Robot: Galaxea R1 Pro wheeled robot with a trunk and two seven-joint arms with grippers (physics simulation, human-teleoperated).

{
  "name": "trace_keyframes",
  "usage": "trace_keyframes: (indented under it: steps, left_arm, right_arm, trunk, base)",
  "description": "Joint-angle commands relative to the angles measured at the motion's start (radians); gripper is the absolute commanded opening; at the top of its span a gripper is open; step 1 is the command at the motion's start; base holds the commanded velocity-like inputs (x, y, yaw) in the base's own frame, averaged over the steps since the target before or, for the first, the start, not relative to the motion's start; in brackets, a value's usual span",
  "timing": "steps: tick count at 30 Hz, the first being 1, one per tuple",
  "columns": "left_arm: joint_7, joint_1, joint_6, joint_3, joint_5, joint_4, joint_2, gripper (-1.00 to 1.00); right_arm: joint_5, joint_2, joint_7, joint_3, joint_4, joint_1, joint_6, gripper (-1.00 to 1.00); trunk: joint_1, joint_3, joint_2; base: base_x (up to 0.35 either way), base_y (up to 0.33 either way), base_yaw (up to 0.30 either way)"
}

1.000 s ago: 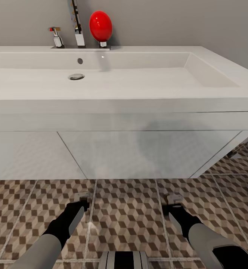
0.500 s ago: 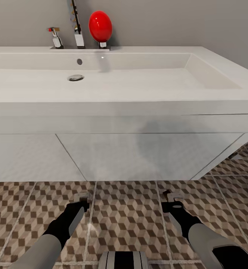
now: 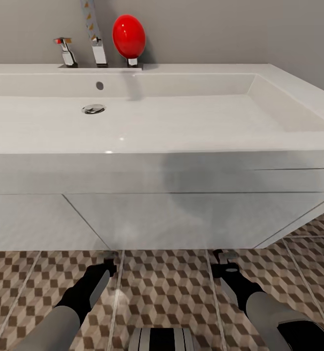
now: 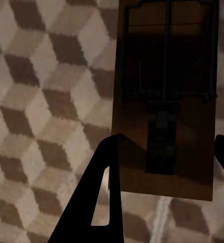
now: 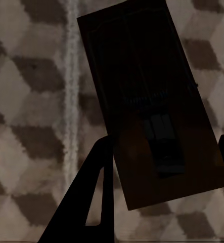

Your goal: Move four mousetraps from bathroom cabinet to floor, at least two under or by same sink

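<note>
Reaching down over the tiles, the left gripper [image 3: 108, 265] is seen from the head view just in front of the white cupboard [image 3: 181, 219] under the sink. In the left wrist view, a brown mousetrap [image 4: 165, 96] with dark metal parts is pinched between the two black fingers [image 4: 99, 192], so the left gripper is closed on it. The right gripper [image 3: 224, 261] is held low beside the left one, with a gap between the two. In the right wrist view, a second mousetrap [image 5: 149, 101] is squeezed between the fingers [image 5: 94, 192] in the same way, a bit tilted. Both traps are seen against the bathroom floor [image 3: 167, 287], with its brown, beige and white cube pattern, but it cannot be told if the floor is touched by them. The wide white bathroom sink [image 3: 172, 122] is found above the cupboard. A chrome tap [image 3: 96, 39] and a red egg-shaped thing [image 3: 129, 36] are set at its back edge, by the grey wall [image 3: 240, 29].
</note>
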Motion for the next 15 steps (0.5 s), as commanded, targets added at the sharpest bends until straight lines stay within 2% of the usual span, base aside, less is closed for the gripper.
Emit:
trace_keyframes:
  steps: [1, 8, 15]
  left_arm:
    - [0.010, 0.000, 0.003, -0.005, 0.010, -0.002, 0.001, -1.00]
    - [0.010, 0.000, -0.005, -0.005, 0.010, 0.002, 0.001, -1.00]
    - [0.012, 0.000, -0.075, -0.008, 0.010, 0.004, 0.000, -1.00]
  right_arm:
    - [-0.002, -0.001, -0.005, 0.009, -0.001, 0.000, 0.008, -1.00]
    - [0.001, -0.002, -0.005, 0.012, 0.006, 0.000, 0.005, -1.00]
    - [0.000, -0.001, -0.005, 0.013, 0.007, 0.000, 0.006, -1.00]
  trunk:
    - [0.000, -0.001, 0.000]
    - [0.000, -0.001, 0.000]
    - [0.000, -0.001, 0.000]
  base:
    - [0.011, 0.000, 0.000]
    - [0.060, 0.000, 0.000]
    - [0.071, 0.000, 0.000]
